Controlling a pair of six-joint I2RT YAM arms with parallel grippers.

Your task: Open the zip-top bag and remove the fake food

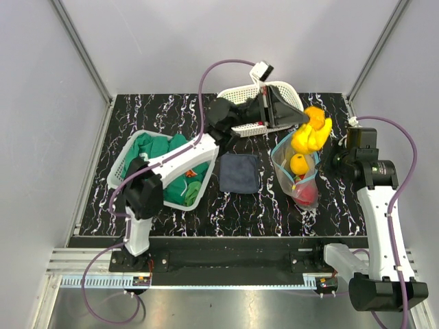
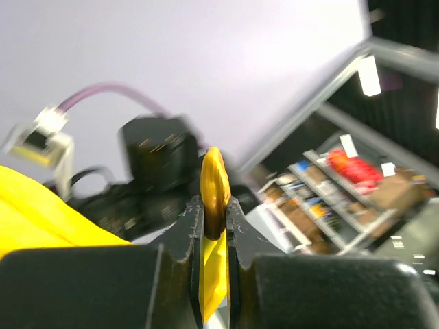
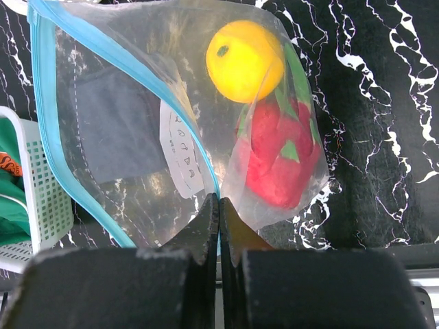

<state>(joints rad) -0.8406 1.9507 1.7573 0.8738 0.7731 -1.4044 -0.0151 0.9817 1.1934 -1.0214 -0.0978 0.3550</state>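
Left gripper (image 2: pixel 214 205) clamped shut on a yellow banana (image 1: pixel 312 132), holding it over the far right part of the black marbled table (image 1: pixel 274 205), at the mouth of the zip-top bag (image 3: pixel 103 62); whether the banana touches the plastic cannot be told. Right gripper (image 3: pixel 218 205) is pinched tight on the bag's clear plastic, close beside the teal zip strip (image 3: pixel 41 116). The bag sits just right of a dark blue cloth (image 1: pixel 239 173), with a round yellow piece (image 3: pixel 245 60) and a red-pink fruit (image 3: pixel 281 161) inside it, touching each other. A white basket (image 1: pixel 123 159) of green clothing (image 1: pixel 161 154) stands at the left; a second white basket (image 1: pixel 236 92) sits at the far edge, partly hidden by the left arm
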